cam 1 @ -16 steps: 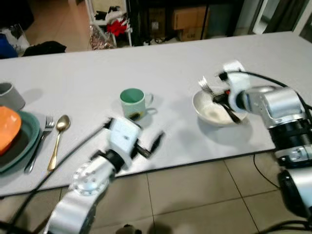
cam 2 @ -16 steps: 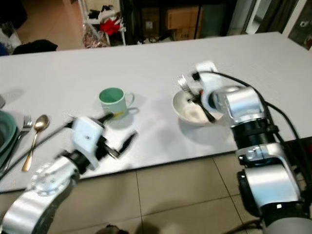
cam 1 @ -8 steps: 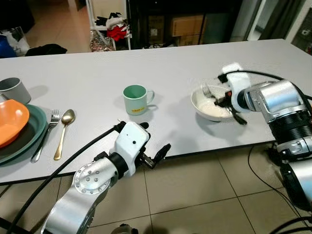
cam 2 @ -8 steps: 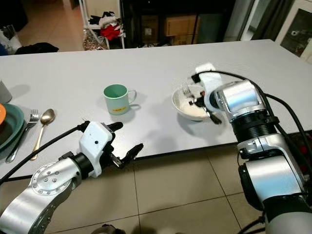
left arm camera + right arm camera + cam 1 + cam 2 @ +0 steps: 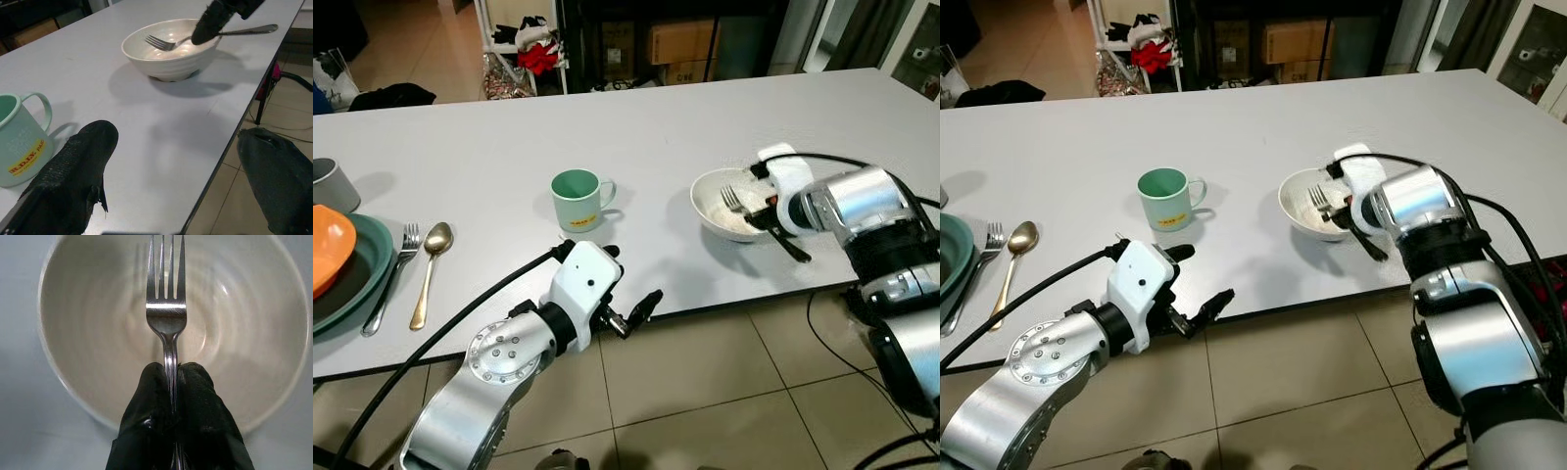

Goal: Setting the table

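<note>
Holding a fork (image 5: 166, 308) in my right gripper (image 5: 171, 382), fingers pinched tight on the handle, tines out over the white bowl (image 5: 715, 211); bowl sits on the grey counter (image 5: 636, 137) near its front edge, R side; left gripper (image 5: 626, 294) hangs at the counter's front edge w/ fingers spread wide, nothing in it; green mug (image 5: 576, 200) stands just beyond it, handle toward the bowl; far L: spoon (image 5: 429, 276) & 2nd fork (image 5: 389, 282) lie side by side next to a green plate (image 5: 357, 284) carrying an orange bowl (image 5: 328, 245); grey cup (image 5: 331, 184) behind.
</note>
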Motion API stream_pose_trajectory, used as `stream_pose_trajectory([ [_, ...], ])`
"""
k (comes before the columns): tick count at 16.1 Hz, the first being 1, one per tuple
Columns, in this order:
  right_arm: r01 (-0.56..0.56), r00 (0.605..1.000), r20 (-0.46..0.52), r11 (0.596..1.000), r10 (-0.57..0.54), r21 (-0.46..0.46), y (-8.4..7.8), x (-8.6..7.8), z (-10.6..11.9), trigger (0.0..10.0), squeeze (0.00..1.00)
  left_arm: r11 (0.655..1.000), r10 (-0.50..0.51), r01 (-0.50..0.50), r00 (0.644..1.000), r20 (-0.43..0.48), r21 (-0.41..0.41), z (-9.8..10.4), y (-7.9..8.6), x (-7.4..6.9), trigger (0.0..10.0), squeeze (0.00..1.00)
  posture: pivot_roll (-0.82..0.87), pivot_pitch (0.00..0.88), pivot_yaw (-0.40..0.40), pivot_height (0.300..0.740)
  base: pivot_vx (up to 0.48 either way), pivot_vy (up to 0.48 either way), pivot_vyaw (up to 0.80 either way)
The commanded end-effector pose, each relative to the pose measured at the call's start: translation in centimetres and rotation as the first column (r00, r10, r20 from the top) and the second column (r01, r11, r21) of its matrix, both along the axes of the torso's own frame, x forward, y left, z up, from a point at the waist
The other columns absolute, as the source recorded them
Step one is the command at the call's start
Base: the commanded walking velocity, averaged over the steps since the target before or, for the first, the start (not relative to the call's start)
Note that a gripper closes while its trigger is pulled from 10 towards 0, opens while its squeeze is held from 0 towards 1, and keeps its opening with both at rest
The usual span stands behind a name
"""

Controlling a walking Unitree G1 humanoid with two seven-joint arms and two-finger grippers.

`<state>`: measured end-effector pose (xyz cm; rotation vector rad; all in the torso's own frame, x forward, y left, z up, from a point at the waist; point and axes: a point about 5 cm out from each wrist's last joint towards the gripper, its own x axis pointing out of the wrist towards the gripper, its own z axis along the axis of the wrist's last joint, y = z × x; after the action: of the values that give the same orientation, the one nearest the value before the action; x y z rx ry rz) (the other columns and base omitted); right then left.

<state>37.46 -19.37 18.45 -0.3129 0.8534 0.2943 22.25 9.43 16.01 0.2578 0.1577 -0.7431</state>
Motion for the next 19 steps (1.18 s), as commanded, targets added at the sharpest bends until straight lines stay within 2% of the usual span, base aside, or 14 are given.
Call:
stream_pose_trajectory([
  [1, -0.006, 1.0, 0.029, 1.0, 0.005, 0.004, 0.2, 0.5, 0.8, 10.0, 0.29, 1.0, -0.013, 0.013, 1.0, 0.015, 0.0, 0.5, -0.1, -0.1, 10.0, 0.0, -0.12, 0.0, 0.015, 0.74, 0.0, 0.0, 0.0],
  [4, -0.013, 0.999, 0.039, 1.0, 0.013, 0.005, 0.4, 0.9, 0.9, 10.0, 0.37, 1.0, -0.01, 0.01, 1.0, 0.015, 0.001, 0.5, -0.1, 0.0, 10.0, 0.0, -0.11, 0.0, 0.012, 0.74, 0.0, 0.0, 0.0],
  [11, 0.007, 0.998, 0.057, 1.0, -0.007, 0.007, 0.5, 1.6, 0.6, 10.0, 0.44, 1.0, 0.0, 0.0, 1.0, 0.011, 0.0, 0.5, -0.1, 0.0, 10.0, 0.0, -0.11, 0.0, 0.003, 0.74, 0.0, 0.0, 0.0],
  [13, 0.013, 0.998, 0.061, 1.0, -0.014, 0.006, 0.4, 1.7, 0.6, 10.0, 0.53, 1.0, 0.004, -0.004, 1.0, 0.012, 0.001, 0.5, -0.1, 0.1, 10.0, 0.0, -0.11, 0.0, 0.002, 0.74, 0.0, 0.0, 0.0],
  [19, 0.029, 0.996, 0.086, 0.999, -0.03, 0.017, 0.4, 2.0, 0.7, 10.0, 0.68, 1.0, 0.001, -0.001, 1.0, 0.016, 0.005, 0.5, 0.0, 0.3, 10.0, 0.0, -0.11, 0.0, 0.005, 0.74, 0.0, 0.0, 0.0],
])
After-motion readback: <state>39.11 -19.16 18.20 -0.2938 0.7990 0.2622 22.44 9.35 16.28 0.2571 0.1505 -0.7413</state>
